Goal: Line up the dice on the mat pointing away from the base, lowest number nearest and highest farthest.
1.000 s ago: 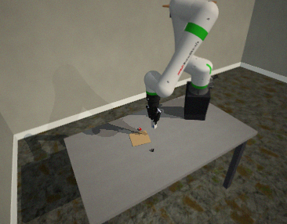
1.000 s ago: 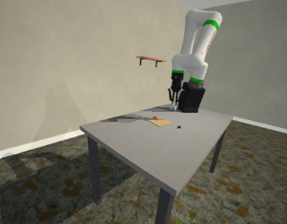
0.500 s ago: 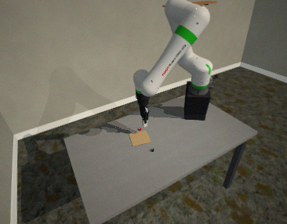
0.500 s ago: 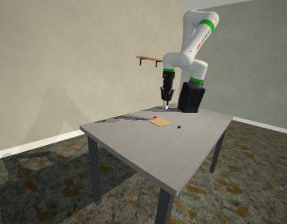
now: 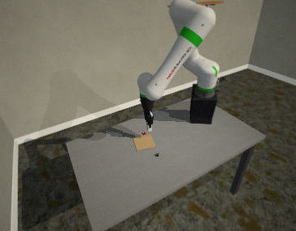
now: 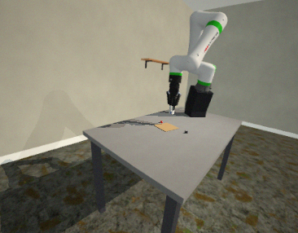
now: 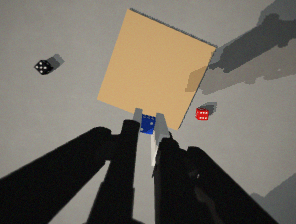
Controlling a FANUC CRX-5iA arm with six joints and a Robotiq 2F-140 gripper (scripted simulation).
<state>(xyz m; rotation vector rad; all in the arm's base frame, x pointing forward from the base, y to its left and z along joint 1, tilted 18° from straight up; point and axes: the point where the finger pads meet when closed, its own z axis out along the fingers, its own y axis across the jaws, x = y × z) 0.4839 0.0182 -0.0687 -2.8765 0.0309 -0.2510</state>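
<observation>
My gripper (image 7: pixel 146 122) is shut on a small blue die (image 7: pixel 148 123) and holds it in the air above the near edge of the tan mat (image 7: pixel 154 68). In the top and exterior views the gripper (image 5: pixel 149 128) (image 6: pixel 171 109) hangs well above the table, over the mat's (image 5: pixel 144 143) (image 6: pixel 166 127) base-side edge. A red die (image 7: pixel 202 114) (image 5: pixel 144 132) (image 6: pixel 161 121) lies on the table just beside the mat, off it. A black die (image 7: pixel 42 66) (image 5: pixel 157 154) (image 6: pixel 186 132) lies on the table apart from the mat, on its other side. The mat carries no die.
The arm's black base block (image 5: pixel 203 106) stands at the table's back edge. A small wooden shelf (image 6: pixel 155 61) hangs on the wall behind. The arm casts dark shadows across the table near the mat.
</observation>
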